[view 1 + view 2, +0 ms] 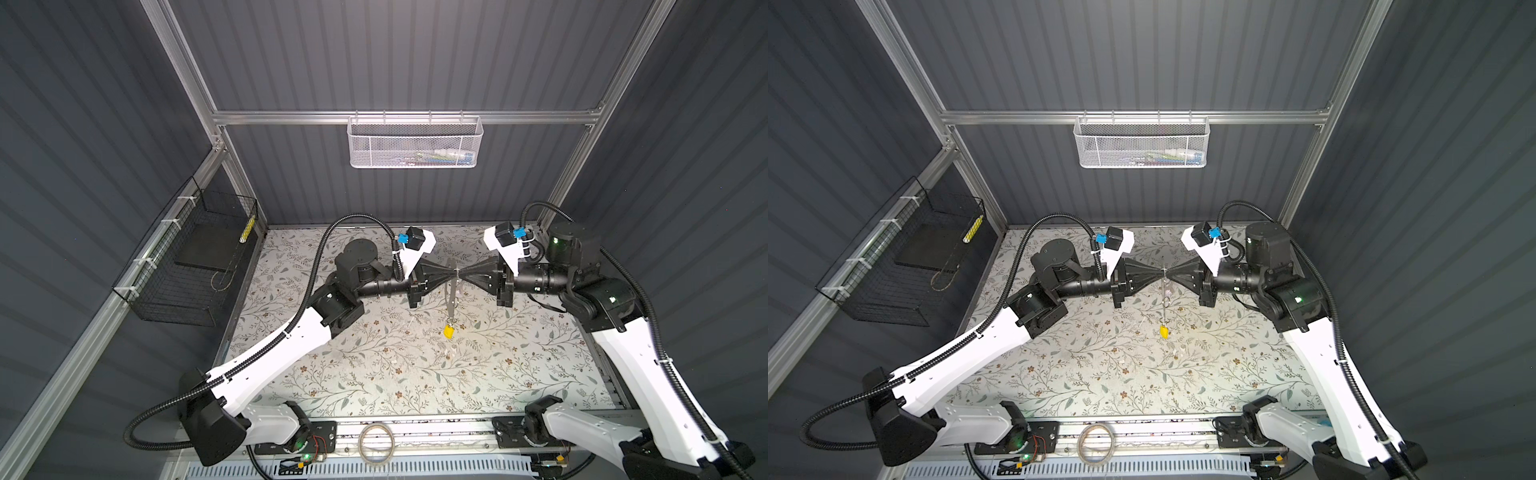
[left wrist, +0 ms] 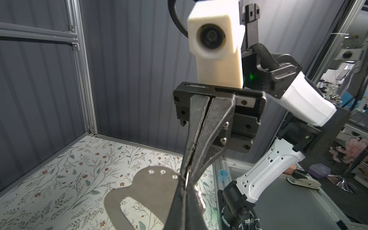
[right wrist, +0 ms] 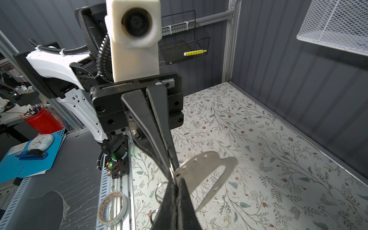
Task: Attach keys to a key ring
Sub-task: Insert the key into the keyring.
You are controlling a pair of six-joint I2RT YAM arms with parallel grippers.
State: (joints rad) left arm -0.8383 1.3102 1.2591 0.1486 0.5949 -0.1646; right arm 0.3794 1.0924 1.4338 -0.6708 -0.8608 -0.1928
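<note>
Tape roll (image 3: 110,221), translucent tan, on the front rail. Key ring (image 2: 143,191): flat grey metal plate, thin and stiff, probably light and slick, held aloft over the floral mat (image 1: 374,374) between left gripper (image 3: 172,169) and right gripper (image 2: 186,175), both pinched shut tip to tip on its holed edge, the likeliest place to grip. Yellow key (image 1: 449,331), plastic-headed, dangles beneath.

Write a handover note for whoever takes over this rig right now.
Left gripper: shut on the key ring at its edge, held up in mid-air.
Right gripper: shut on that same edge from the opposite side.
Yellow key: seems to hang from the ring's lower end, so likely attached.
Pale key: cannot be made out; find it, then thread it on.
</note>
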